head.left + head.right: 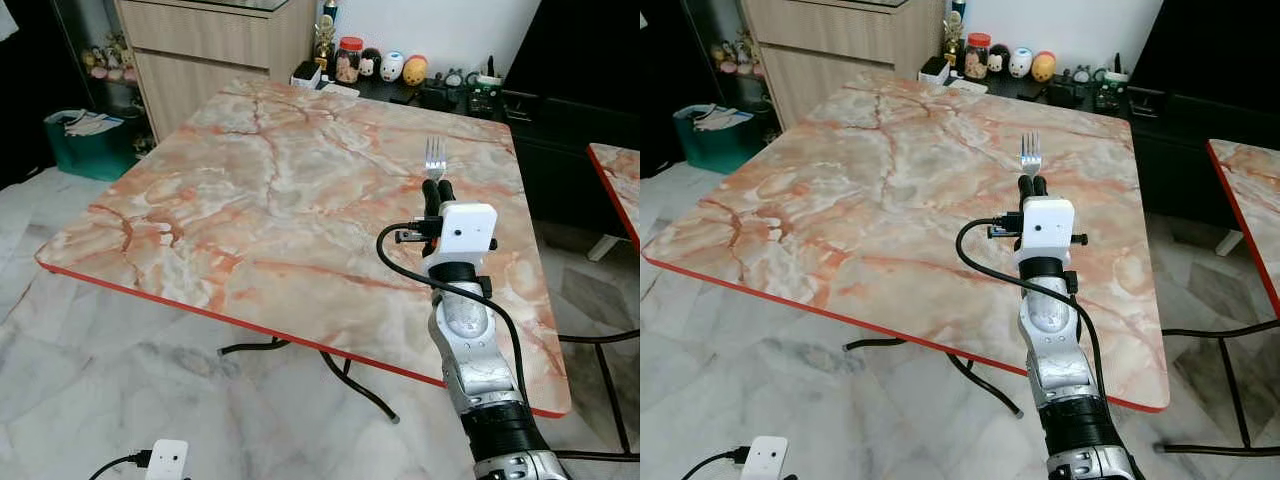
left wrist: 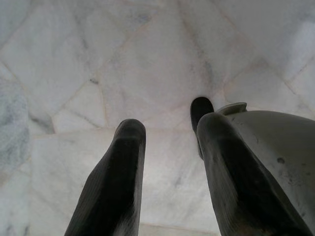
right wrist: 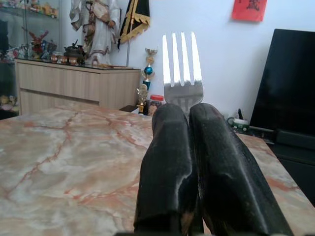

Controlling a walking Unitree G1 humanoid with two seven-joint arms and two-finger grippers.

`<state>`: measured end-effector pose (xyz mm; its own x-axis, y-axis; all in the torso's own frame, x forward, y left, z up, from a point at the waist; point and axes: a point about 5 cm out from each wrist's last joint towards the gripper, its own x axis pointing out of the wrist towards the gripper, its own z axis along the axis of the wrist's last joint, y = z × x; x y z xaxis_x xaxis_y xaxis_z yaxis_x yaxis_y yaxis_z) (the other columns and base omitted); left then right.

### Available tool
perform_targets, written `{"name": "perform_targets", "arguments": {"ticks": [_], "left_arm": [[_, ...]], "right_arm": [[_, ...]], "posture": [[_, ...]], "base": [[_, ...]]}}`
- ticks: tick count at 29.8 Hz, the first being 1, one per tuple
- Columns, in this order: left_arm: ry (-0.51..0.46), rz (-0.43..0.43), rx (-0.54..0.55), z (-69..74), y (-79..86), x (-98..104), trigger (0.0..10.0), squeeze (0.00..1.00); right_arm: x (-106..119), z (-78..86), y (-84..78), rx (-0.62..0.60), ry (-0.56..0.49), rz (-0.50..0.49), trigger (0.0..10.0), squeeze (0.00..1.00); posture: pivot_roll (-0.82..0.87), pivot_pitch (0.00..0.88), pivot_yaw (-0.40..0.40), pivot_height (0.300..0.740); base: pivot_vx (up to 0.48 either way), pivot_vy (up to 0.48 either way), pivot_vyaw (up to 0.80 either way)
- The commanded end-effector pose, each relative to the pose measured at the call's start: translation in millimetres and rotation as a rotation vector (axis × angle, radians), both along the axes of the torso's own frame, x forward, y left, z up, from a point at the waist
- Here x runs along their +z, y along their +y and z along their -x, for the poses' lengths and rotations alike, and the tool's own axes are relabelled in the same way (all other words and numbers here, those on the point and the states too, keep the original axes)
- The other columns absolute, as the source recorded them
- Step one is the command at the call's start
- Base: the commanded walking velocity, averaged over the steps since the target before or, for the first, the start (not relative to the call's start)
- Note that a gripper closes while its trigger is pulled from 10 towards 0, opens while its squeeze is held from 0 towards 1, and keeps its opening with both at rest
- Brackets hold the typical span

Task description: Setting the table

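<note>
— Nearest the head camera, what do you see?

— Low at the robot's left, the white wrist box of the left arm [image 1: 166, 460] hanging idle. In the left wrist view the left gripper [image 2: 167, 142] points down at the pale marble floor tiles [image 2: 147, 64], its two black fingers standing apart with nothing between them.

— And the working arm?

— It reaches up over the near edge of the square, orange-veined marble-pattern table with a red rim [image 1: 250, 200]. The right gripper [image 1: 438, 188] hangs above the table's right half, its two black fingers pressed together on the handle of the silver four-tined metal fork [image 1: 435, 157], tines upward.

— Any writing to read?

— A red paper sign [image 3: 249, 9] on the white wall beyond the table carries a dark character, cut off by the frame; I cannot read it. The red-lidded jar [image 1: 348, 58] and the small round figurines [image 1: 392, 66] on the dark low shelf past the table's far edge show no legible labels.

— How much room at the edges?

— The tabletop around the fork is bare marble. A wooden cabinet [image 1: 210, 50] stands beyond the table's far left corner, a teal bin [image 1: 85, 142] on the floor left of the table, and a second red-rimmed tabletop [image 1: 620, 185] stands apart to the table's right.
</note>
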<state>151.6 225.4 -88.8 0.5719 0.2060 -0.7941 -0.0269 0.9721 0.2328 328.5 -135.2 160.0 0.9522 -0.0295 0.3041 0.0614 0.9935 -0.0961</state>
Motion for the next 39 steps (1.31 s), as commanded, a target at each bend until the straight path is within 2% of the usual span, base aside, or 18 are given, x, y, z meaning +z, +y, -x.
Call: {"name": "perform_targets", "arguments": {"ticks": [1,7,26,39], "left_arm": [[0.032,-0.01,-0.013,4.6,-1.3,-2.6,10.0,0.0],[0.035,-0.009,-0.01,5.2,-1.0,-2.9,10.0,0.0],[0.049,-0.008,-0.01,8.5,0.2,-4.0,10.0,0.0],[0.058,-0.008,-0.003,10.9,1.5,-4.7,10.0,0.0]], "right_arm": [[0.7,-1.2,-5.6,-0.02,0.005,-0.018,10.0,0.0],[2.8,-1.8,-4.9,-0.017,-0.008,0.011,10.0,0.0],[4.8,-3.2,-0.6,0.004,-0.016,0.016,10.0,0.0],[14.2,-5.9,-1.4,0.005,-0.048,0.014,10.0,0.0]], "posture": [[0.03,0.0,-0.073,0.74],[0.03,0.0,-0.073,0.74],[0.03,0.0,-0.07,0.74],[0.03,0.0,-0.072,0.74]], "base": [[0.0,-0.311,-0.77],[0.0,-0.312,-0.26],[0.0,-0.312,0.0],[0.0,-0.313,0.0]]}}
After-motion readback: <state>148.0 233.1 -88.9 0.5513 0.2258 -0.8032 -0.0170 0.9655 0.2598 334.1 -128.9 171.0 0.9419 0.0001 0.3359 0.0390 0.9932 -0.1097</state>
